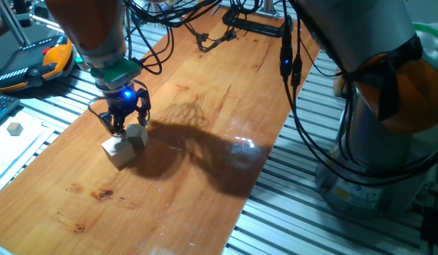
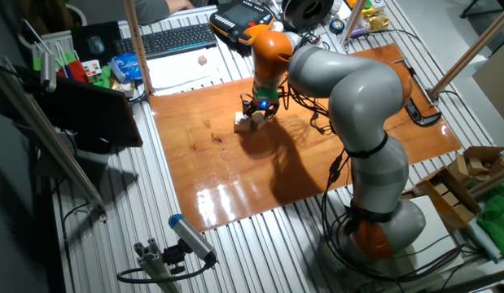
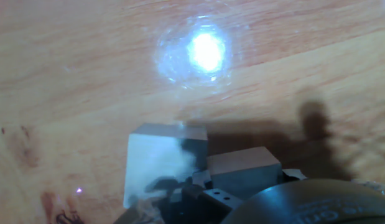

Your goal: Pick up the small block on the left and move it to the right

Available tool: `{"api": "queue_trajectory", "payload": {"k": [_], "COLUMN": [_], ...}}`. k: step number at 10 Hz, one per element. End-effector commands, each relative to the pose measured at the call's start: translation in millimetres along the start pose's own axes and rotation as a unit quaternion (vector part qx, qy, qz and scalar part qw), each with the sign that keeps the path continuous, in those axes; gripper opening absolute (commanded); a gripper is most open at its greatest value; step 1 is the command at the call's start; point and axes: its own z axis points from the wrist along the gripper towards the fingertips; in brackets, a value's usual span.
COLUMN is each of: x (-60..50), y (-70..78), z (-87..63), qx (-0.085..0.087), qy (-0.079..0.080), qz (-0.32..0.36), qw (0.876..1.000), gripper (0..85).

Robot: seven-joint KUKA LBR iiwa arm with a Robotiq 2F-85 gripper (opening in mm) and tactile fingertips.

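The small block (image 1: 138,134) (a cube, no long axis) sits flat under the end effector (image 1: 121,125), grip unclear.

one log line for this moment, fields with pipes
gripper: low over blocks, grip state unclear | small block: on table, beside large block | move right: not yet done

In one fixed view we look from low and close along the wooden tabletop (image 1: 204,142), with the gripper (image 1: 123,120) at left of frame. In the other fixed view we look down from high and farther off, the tabletop (image 2: 260,171) mid-frame. The hand view faces straight down at the tabletop (image 3: 86,74), very near. All three share it.
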Motion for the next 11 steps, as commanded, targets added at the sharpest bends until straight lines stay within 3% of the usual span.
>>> {"api": "queue_trajectory", "payload": {"k": [1,4,6,7,9,10,11], "x": [0.1,2.0,2.0,0.4,-13.3,-22.5,-30.2], "y": [-0.1,-5.9,-14.7,-22.1,-46.3,-61.5,-77.0], "z": [-0.9,-17.7,-27.8,-31.4,-41.6,-49.6,-58.7], "qx": [0.000,0.014,0.032,0.030,0.002,-0.008,-0.008], "qy": [0.000,-0.005,-0.012,-0.018,-0.015,-0.015,-0.007], "qz": [-0.002,-0.030,-0.078,-0.102,-0.176,-0.211,-0.227], "qw": [1.000,0.999,0.996,0.994,0.984,0.977,0.974], "gripper": [59.7,57.0,50.3,41.0,10.0,0.7,0.7]}}
